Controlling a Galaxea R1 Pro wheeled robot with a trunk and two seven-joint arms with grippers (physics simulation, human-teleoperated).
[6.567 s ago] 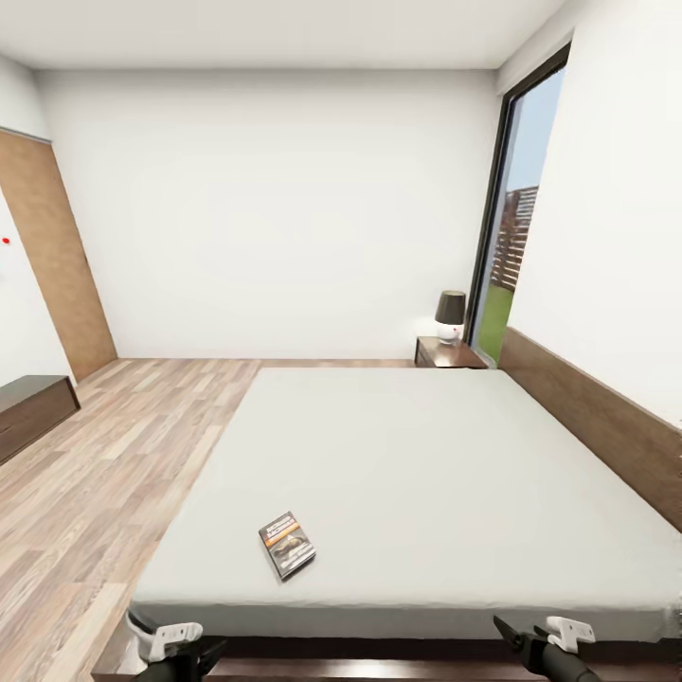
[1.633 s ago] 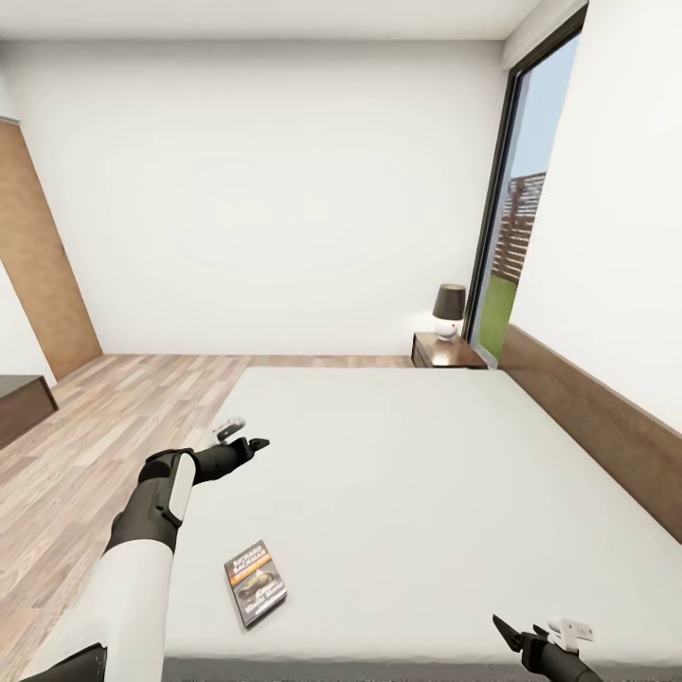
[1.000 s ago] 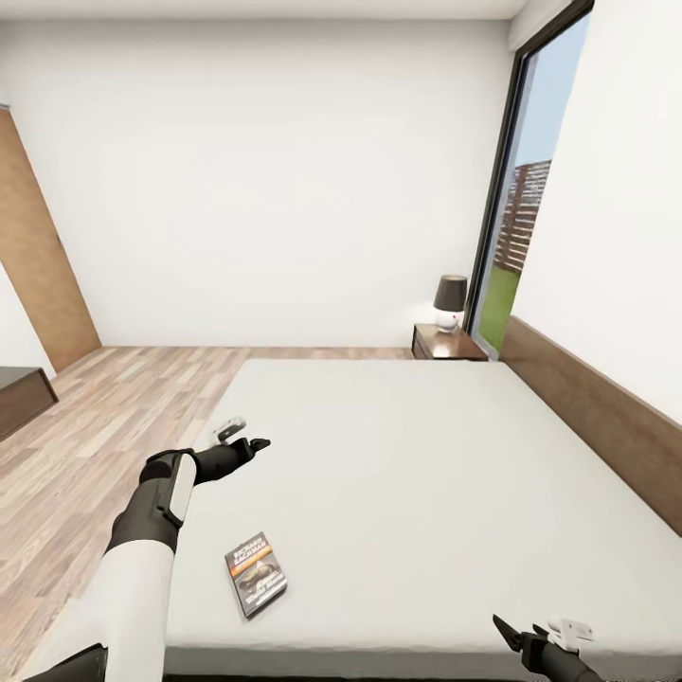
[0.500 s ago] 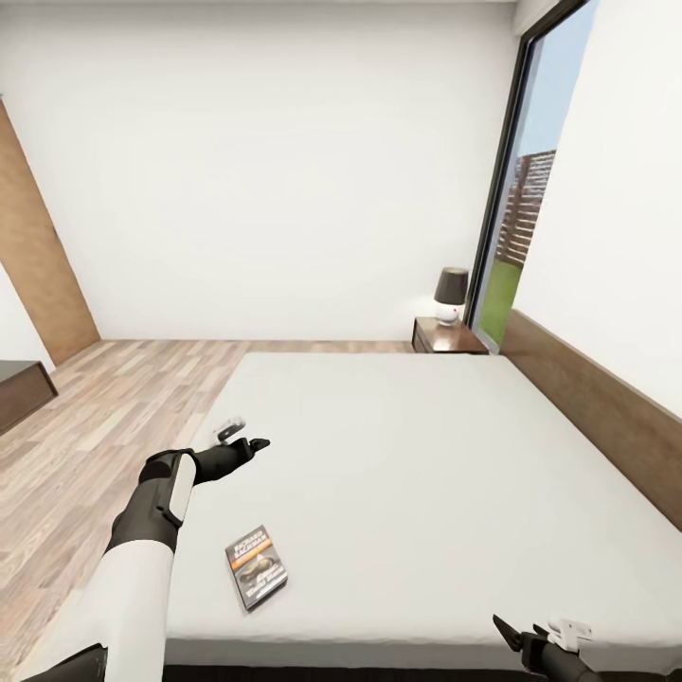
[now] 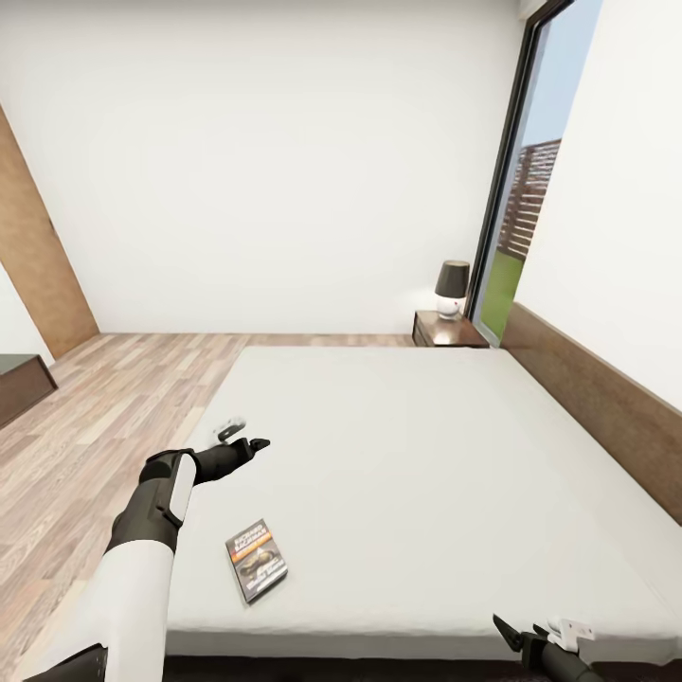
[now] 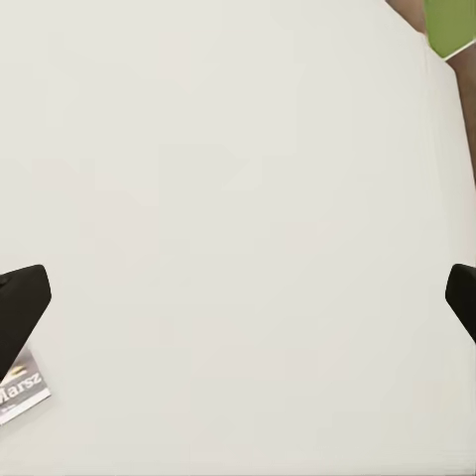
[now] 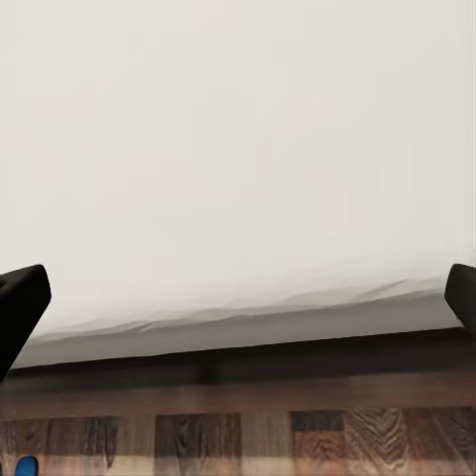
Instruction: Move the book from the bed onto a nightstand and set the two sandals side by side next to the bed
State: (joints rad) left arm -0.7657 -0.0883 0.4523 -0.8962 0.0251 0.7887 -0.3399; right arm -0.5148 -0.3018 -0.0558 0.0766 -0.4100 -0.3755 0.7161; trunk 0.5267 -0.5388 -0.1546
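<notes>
- Left gripper (image 5: 254,442) is being held out above the bed's left side, its two fingers spread apart with nothing between them; right gripper (image 5: 511,629) is being kept low at the foot edge, its fingers likewise parted and empty.
- Bed (image 5: 407,455) is being seen as a wide, plain grey mattress in a dark wood frame, and its soft top is judged likely to give a little under a pressing finger.
- Open room is being offered by the bare mattress on every side of the book, and by the wood-plank floor (image 5: 85,417) running along the bed's left edge; the headboard (image 5: 606,417) along the right edge is well apart from the work.
- Nightstand (image 5: 450,330) is being seen at the far right corner of the bed, with a lamp (image 5: 452,287) standing on it, so only part of its glossy top is judged free for setting down.
- Book (image 5: 257,560) is lying flat, cover up, near the foot-left corner of the bed, just short of the foot edge and nearer the robot than the left gripper.
- It is being judged thin, light and slightly flexible, with a smooth cover that could slip; a pinch across one long edge, with one finger worked under it into the mattress, is judged the best hold.
- A sliver of bright blue, perhaps a sandal (image 7: 22,466), is being glimpsed on the floor below the foot edge in the right wrist view.
</notes>
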